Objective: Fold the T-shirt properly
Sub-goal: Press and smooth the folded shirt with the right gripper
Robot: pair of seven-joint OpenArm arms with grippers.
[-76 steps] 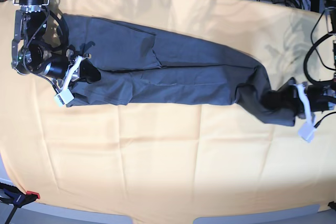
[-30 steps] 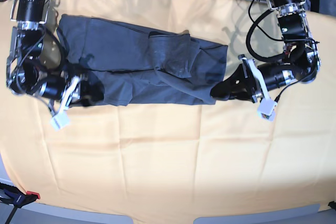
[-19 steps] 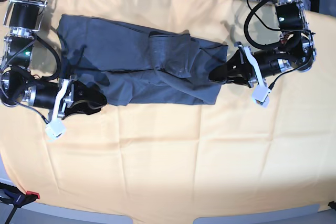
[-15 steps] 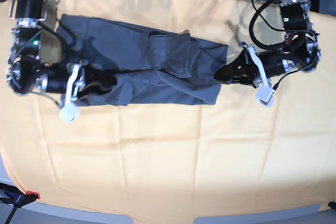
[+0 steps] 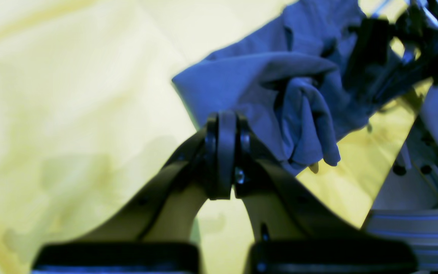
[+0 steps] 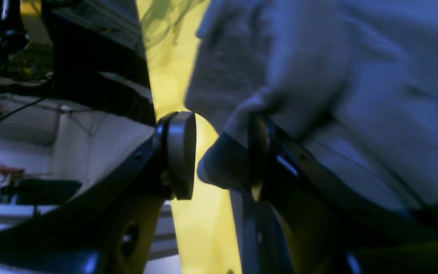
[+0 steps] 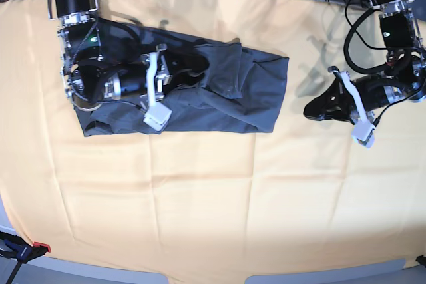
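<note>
A dark blue-grey T-shirt [image 7: 219,91] lies as a long, partly folded band across the upper half of the counter's yellow-orange cloth [image 7: 200,197], its right end already doubled over toward the middle. The right end effector [image 7: 181,74] works over the shirt's left portion; in its wrist view the jaws stand apart with a rolled edge of fabric between them, touching one pad, though whether it is gripped cannot be told. The left end effector [image 7: 313,110] hovers over bare cloth just beside the shirt's right edge, its jaws pressed together on nothing. The cotton looks light, limp and quick to bunch, as the crumpled lobe in the left wrist view suggests. It would likely handle best taken at a hem or folded corner, through all layers, then laid flat.
</note>
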